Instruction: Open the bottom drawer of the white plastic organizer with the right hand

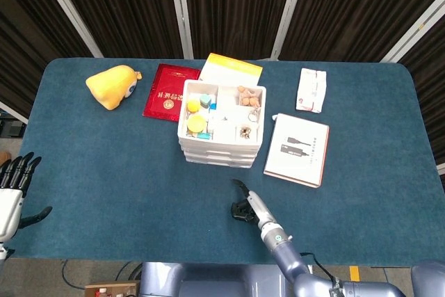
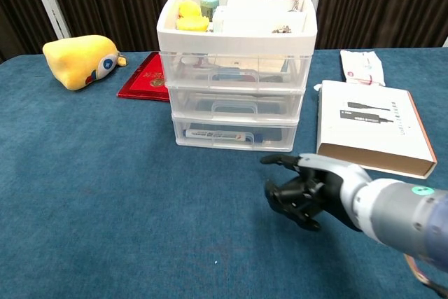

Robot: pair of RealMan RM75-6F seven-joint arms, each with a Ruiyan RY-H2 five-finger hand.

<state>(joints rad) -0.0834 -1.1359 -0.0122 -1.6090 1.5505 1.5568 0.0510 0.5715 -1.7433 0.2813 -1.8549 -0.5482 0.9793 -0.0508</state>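
Observation:
The white plastic organizer (image 1: 221, 124) (image 2: 236, 68) stands mid-table with three clear drawers, all closed. Its bottom drawer (image 2: 234, 134) holds a marker and has a small handle at its front. My right hand (image 1: 246, 204) (image 2: 308, 190) hovers low over the cloth, a short way in front of and slightly right of the bottom drawer, fingers curled in and holding nothing. It touches neither drawer nor organizer. My left hand (image 1: 12, 189) rests off the table's front-left corner, fingers spread and empty.
A white box (image 1: 297, 149) (image 2: 371, 127) lies right of the organizer. A yellow plush toy (image 1: 111, 86) (image 2: 79, 60) and a red booklet (image 1: 163, 92) sit at the back left. A white packet (image 1: 311, 90) lies at the back right.

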